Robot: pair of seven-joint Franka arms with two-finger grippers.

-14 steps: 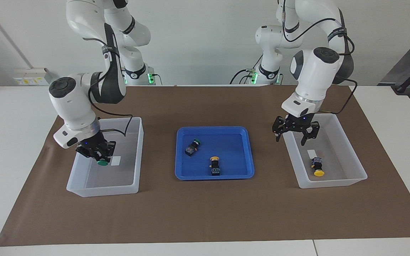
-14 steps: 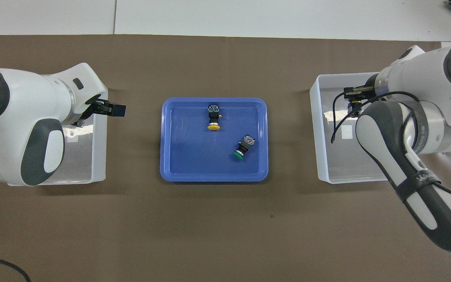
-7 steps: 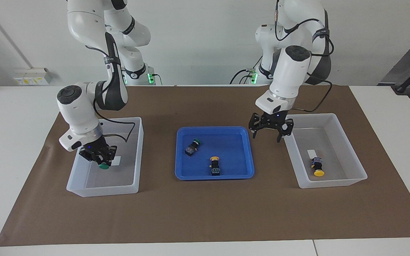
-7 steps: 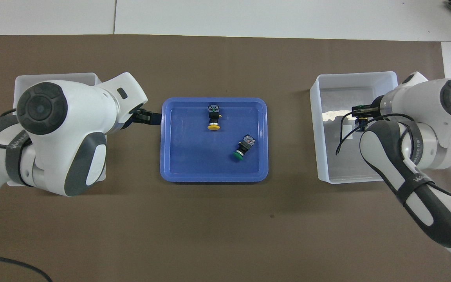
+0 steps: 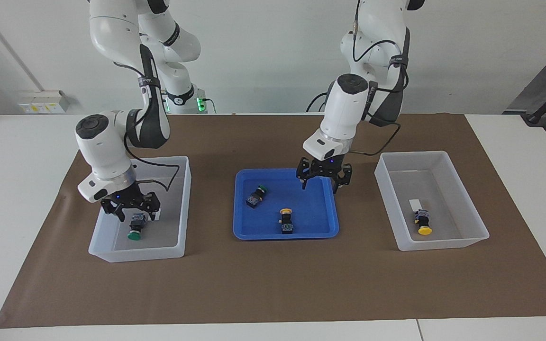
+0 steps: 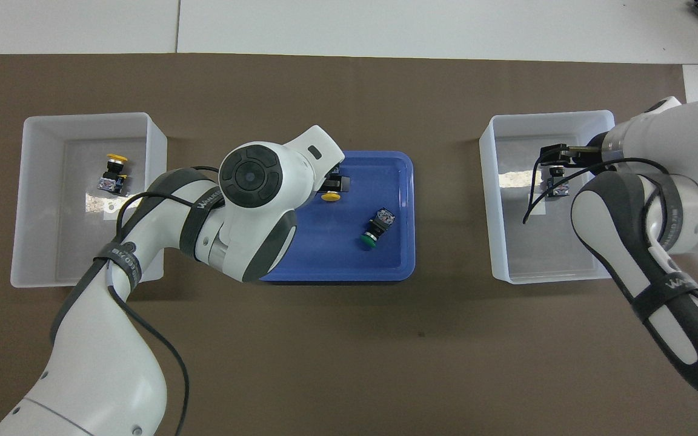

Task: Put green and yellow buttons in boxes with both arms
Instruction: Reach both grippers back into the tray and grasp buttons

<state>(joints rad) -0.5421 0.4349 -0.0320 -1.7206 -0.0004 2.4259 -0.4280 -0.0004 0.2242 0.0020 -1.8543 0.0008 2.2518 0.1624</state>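
My right gripper (image 5: 136, 214) is open just above a green button (image 5: 135, 227) that lies in the box (image 5: 185, 199) at the right arm's end; in the overhead view the gripper (image 6: 554, 162) and arm hide most of that button (image 6: 558, 190). My left gripper (image 5: 320, 187) is open over the blue tray. A green button (image 5: 256, 195) and a yellow button (image 5: 286, 219) lie in the tray. Another yellow button (image 5: 423, 222) lies in the box (image 5: 443, 244) at the left arm's end.
The tray (image 6: 391, 181) sits mid-table between the two boxes (image 6: 155, 181) (image 6: 488, 200) on a brown mat (image 5: 273, 284). The left arm's wrist (image 6: 258, 181) covers part of the tray from above. White table borders the mat.
My right gripper opened and let go of the green button, which now lies in its box. My left gripper swung from over its box to over the blue tray.
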